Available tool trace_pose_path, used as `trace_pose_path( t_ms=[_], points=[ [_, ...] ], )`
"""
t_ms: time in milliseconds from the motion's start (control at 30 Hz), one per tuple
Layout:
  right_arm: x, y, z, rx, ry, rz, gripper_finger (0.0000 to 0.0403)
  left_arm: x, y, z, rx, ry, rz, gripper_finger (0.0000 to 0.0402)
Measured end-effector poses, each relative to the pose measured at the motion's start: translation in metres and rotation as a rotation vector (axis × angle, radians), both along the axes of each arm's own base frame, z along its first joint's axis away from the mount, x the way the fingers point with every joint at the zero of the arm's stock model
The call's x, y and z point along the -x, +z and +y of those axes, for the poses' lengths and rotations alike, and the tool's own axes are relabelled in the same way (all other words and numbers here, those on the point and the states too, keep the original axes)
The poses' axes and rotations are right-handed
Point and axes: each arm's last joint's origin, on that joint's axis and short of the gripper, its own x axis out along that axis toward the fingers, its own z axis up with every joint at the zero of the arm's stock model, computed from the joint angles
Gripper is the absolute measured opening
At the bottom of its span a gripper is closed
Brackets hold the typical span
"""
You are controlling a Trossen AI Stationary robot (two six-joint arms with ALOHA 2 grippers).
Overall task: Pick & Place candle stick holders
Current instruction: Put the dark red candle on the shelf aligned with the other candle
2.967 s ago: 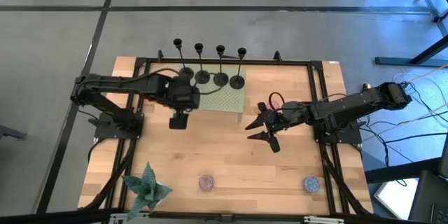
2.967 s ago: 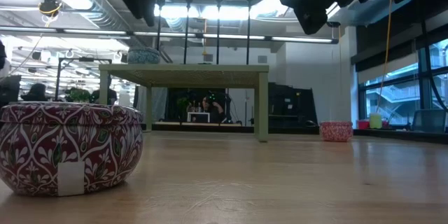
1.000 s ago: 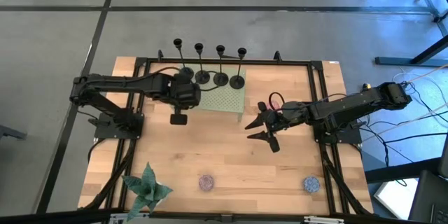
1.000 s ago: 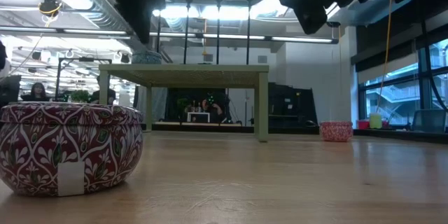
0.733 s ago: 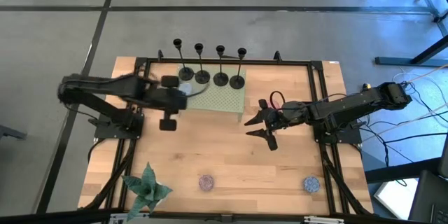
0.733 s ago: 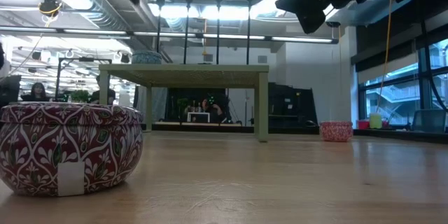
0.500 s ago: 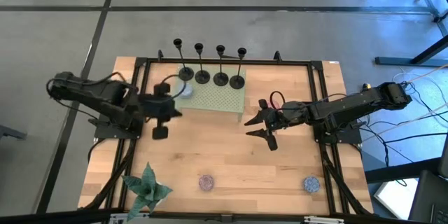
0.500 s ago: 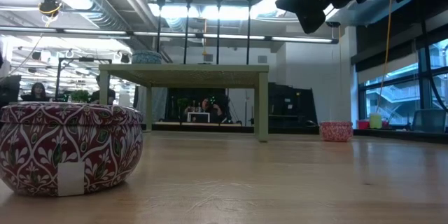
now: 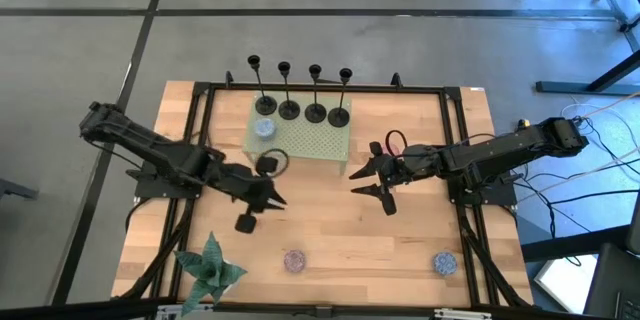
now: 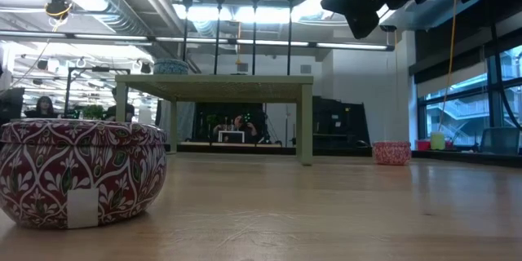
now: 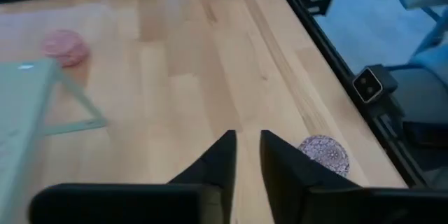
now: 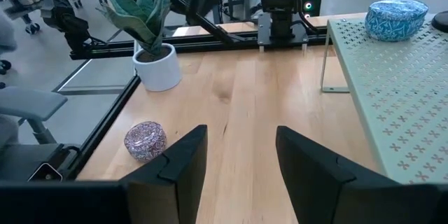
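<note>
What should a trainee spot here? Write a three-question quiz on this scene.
1. True or false: all four candlestick holders stand on the green table.
2. What does the right gripper hold? A) a holder B) the blue tin C) nothing
3. Which gripper is nearer the potted plant?

Key: 1 true. 2 C: its fingers are apart over bare wood. 3 the left gripper.

No text, label, brand, number or sign can be read anywhere in these views.
</note>
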Motion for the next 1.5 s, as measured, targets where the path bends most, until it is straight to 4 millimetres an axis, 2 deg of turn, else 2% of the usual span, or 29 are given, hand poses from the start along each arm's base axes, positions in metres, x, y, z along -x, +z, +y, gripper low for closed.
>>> trace_pose_path(
  t_ms=[233,467,733,867,1000,1267,1500],
  points=[
    [0.000,0.000,0.000,0.000,0.000,0.000,0.0175,-0.036,-0.031,-0.016,0.001,-0.087,0.021,0.0138],
    [0.000,0.000,0.000,-0.004,0.008,-0.004,0.0175,-0.056,-0.059,-0.029,0.038,-0.116,0.069,0.0199],
    [0.000,0.000,0.000,-0.016,0.006,-0.001,0.0175,-0.064,-0.086,-0.062,0.025,-0.234,0.065,0.0243],
    [0.001,-0.002,0.000,-0.067,-0.013,0.032,0.0175,-0.061,-0.104,-0.078,0.000,-0.283,0.119,0.0257],
    [0.001,-0.004,0.000,-0.067,-0.015,0.056,0.0175,-0.061,-0.113,-0.090,-0.004,-0.306,0.114,0.0270],
    [0.001,-0.004,0.000,-0.065,-0.015,0.059,0.0175,-0.065,-0.129,-0.090,-0.019,-0.273,0.158,0.0298],
    [0.001,-0.004,0.000,-0.064,-0.016,0.058,0.0175,-0.067,-0.131,-0.087,-0.005,-0.262,0.171,0.0313]
  ],
)
